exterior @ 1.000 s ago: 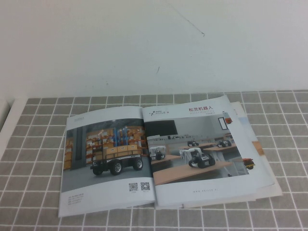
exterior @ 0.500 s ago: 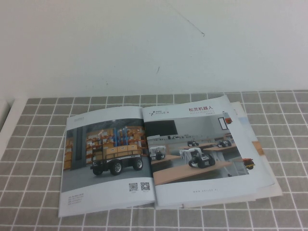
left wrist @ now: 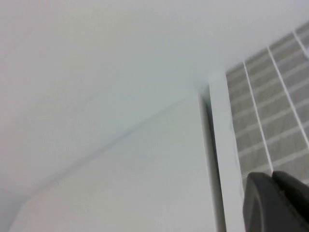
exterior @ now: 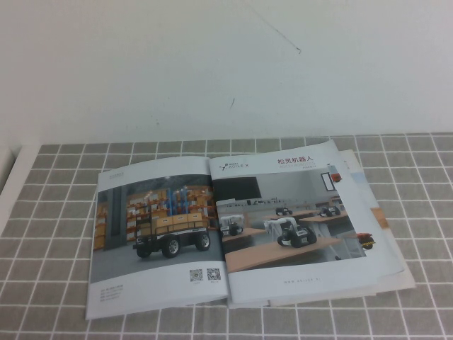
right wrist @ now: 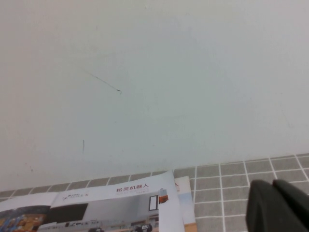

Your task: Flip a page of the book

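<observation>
The book (exterior: 159, 234) lies open and flat on the grey tiled cloth in the high view. Its left sheet shows a wheeled warehouse vehicle and QR codes. The page (exterior: 290, 219) on the right shows small robots on wooden desks under a Chinese heading; its top also shows in the right wrist view (right wrist: 120, 198). Neither arm appears in the high view. My left gripper (left wrist: 273, 178) is shut and empty over the cloth's left edge, away from the book. My right gripper (right wrist: 273, 184) is shut and empty above the cloth, to the right of the book.
Further pages (exterior: 388, 244) fan out unevenly under the right page. The tiled cloth (exterior: 49, 212) ends at a white strip (exterior: 10, 180) on the left. A white wall (exterior: 226, 64) stands right behind the table.
</observation>
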